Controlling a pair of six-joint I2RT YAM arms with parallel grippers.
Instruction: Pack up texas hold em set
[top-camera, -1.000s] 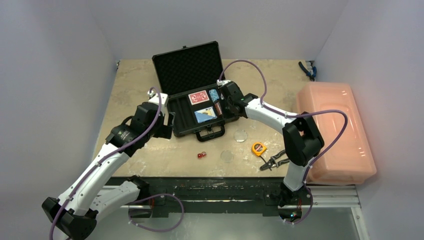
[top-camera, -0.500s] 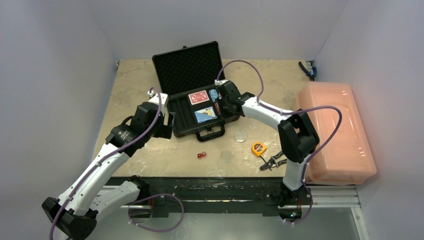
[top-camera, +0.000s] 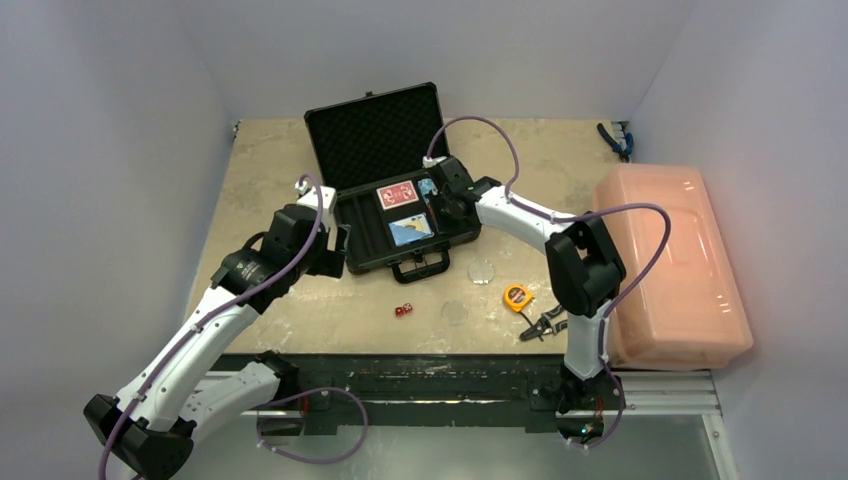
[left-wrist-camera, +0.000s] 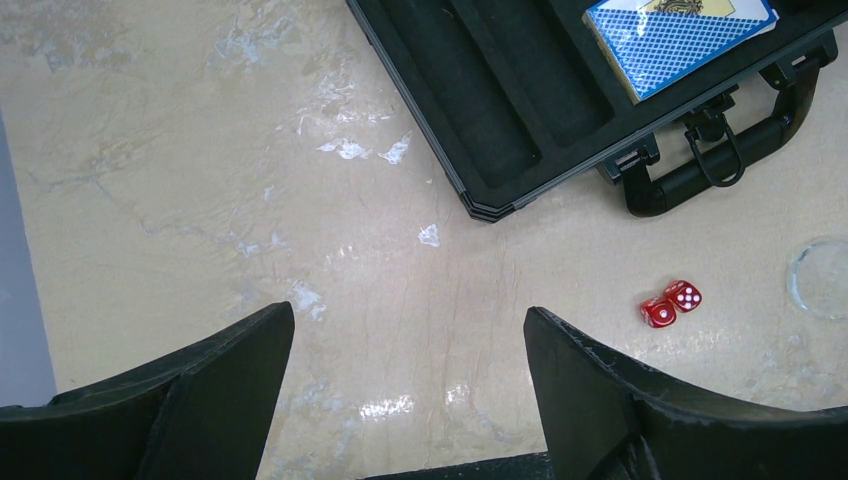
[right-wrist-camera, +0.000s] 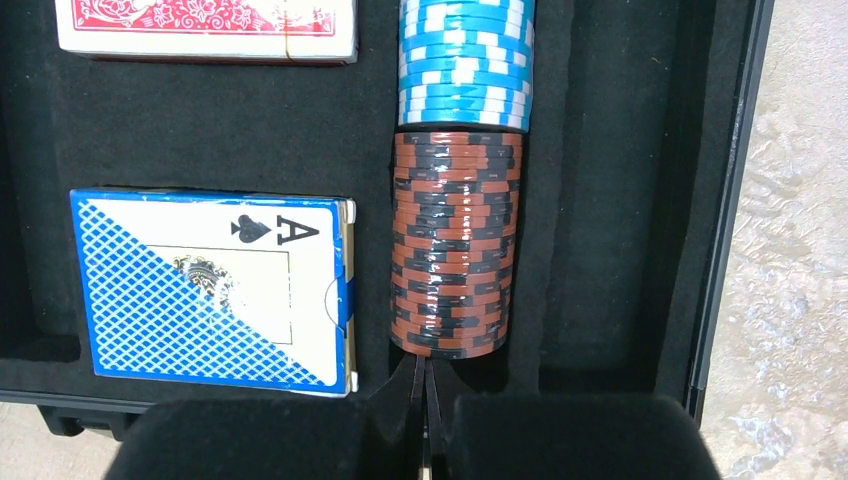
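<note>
Top external view: the black briefcase (top-camera: 375, 140) lies open, lid up at its far side. Inside its tray are a red deck (right-wrist-camera: 205, 25), a blue deck (right-wrist-camera: 210, 290), and a row of blue chips (right-wrist-camera: 465, 60) and brown chips (right-wrist-camera: 455, 245) in the slot to their right. The right gripper (right-wrist-camera: 425, 400) is over the tray, fingers pressed together with nothing between them, just beside the brown chips' near end. The left gripper (left-wrist-camera: 407, 312) hovers by the briefcase's near-left corner, spread wide and empty. Two red dice (left-wrist-camera: 672, 303) and two clear discs (top-camera: 481, 270) lie on the table in front of the briefcase handle.
</note>
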